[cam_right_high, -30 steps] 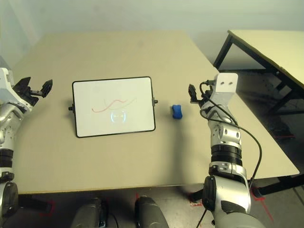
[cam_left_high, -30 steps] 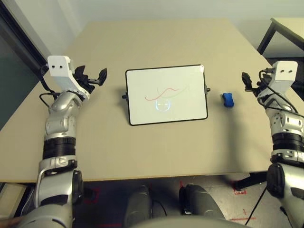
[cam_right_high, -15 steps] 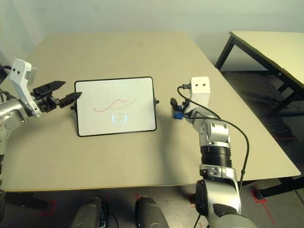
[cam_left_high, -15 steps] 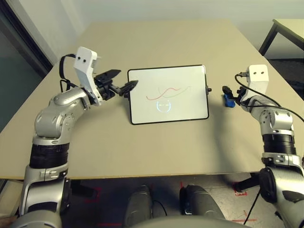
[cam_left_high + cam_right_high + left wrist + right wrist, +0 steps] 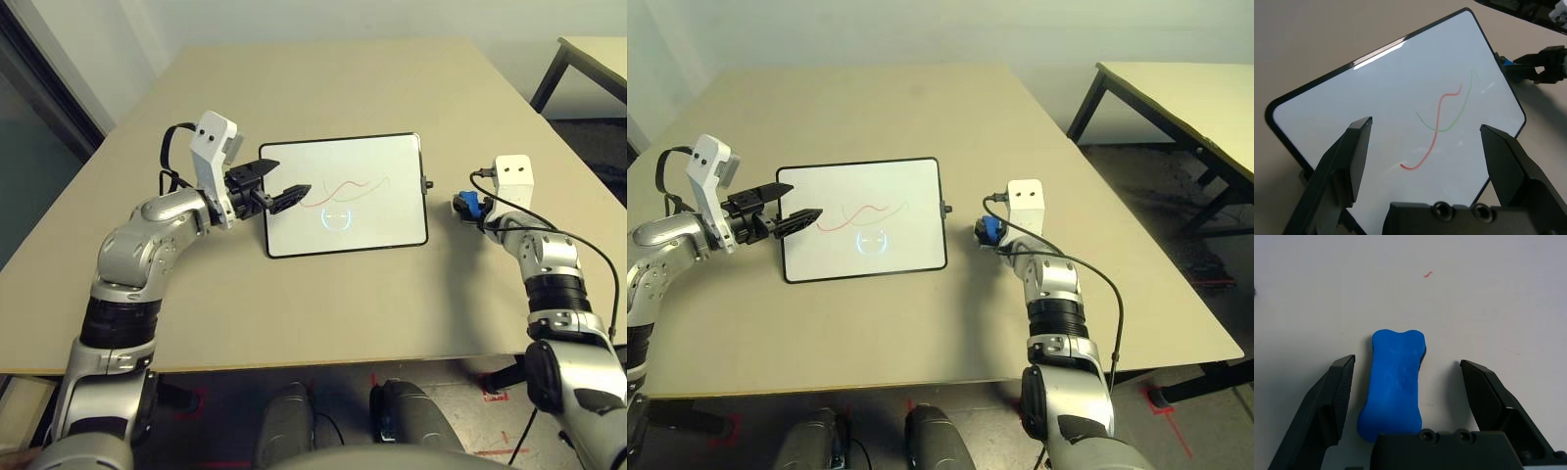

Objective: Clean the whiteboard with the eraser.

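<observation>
A second table (image 5: 1185,93) is placed to the right of the beige table (image 5: 892,108). The grey floor (image 5: 1136,421) is marked with red tape (image 5: 1176,431).

Beige table (image 5: 343,313), whiteboard (image 5: 345,196), blue eraser (image 5: 1395,387)

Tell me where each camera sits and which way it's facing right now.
Left and right eyes: on the head, looking forward and down at the table; both forearms show, and both views share the whiteboard.
Left wrist: on the left arm, looking along the open left hand over the whiteboard's red and green marks.
Right wrist: on the right arm, looking down along the open right hand, its fingers either side of the blue eraser.
</observation>
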Motion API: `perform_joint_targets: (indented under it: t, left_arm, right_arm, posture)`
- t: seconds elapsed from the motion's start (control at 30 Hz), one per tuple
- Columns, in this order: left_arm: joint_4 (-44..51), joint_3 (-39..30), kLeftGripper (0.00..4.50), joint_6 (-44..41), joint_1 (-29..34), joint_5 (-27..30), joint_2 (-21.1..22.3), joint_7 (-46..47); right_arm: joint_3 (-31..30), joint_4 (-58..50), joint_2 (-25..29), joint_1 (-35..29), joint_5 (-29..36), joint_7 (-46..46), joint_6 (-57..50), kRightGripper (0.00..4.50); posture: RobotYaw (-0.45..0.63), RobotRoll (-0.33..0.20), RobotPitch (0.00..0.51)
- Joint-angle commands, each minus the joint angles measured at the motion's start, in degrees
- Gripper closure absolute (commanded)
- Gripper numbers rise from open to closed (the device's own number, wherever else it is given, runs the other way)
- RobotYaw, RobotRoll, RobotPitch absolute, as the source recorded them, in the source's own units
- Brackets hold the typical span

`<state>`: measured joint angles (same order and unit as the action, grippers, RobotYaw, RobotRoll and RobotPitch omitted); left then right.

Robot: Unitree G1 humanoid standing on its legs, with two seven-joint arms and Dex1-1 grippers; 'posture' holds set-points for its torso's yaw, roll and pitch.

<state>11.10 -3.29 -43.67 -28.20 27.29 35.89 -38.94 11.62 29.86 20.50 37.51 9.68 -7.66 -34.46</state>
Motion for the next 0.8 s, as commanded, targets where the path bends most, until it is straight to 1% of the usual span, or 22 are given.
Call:
perform_joint_targets:
  t: [0.03,0.1,0.33,0.4,0.43,0.5,0.7,0.8]
  left_arm:
    - [1.0,1.0,0.00,-1.4,0.7,0.1,0.7,-0.8]
    - [1.0,0.9,0.00,-1.5,0.7,0.0,0.6,-0.8]
    - [0.5,0.7,0.00,-1.5,0.6,-0.3,0.5,-0.9]
    - [0.2,0.1,0.00,-1.9,0.3,0.2,0.0,-0.6]
    - [0.1,0.0,0.00,-2.0,0.2,0.3,-0.1,-0.5]
    - [0.0,0.1,0.00,-1.9,0.1,0.2,-0.1,-0.5]
    - [-0.6,0.4,0.00,-1.6,-0.2,-0.1,-0.2,-0.7]
    - [-0.6,0.7,0.00,-1.7,-0.4,-0.1,-0.3,-0.7]
  right_arm:
    - [-0.4,0.8,-0.4,0.4,-0.6,0.4,0.5,0.37]
    - [-1.0,0.4,-0.4,0.3,-1.2,0.1,0.7,0.78]
    - [-2.9,-1.9,-0.5,-0.9,-2.7,0.0,0.7,2.88]
    - [-3.2,-2.3,-0.7,-1.6,-2.9,0.1,0.8,3.41]
    - [-3.2,-2.4,-0.7,-1.7,-3.0,0.1,0.9,3.56]
    - [-3.0,-2.6,-0.7,-1.9,-3.1,0.2,1.0,3.72]
    - [-1.7,-4.6,0.5,-1.0,-2.9,0.6,1.5,3.72]
    - [-1.6,-10.1,1.0,0.2,-2.0,-0.7,0.0,3.72]
  posture:
    - [0.01,0.000,0.084]
    - [0.01,0.000,0.083]
    - [0.01,0.000,0.081]
    - [0.00,0.000,0.081]
    - [0.00,0.000,0.081]
    - [0.00,0.000,0.081]
    - [-0.01,0.000,0.079]
    - [-0.01,0.000,0.078]
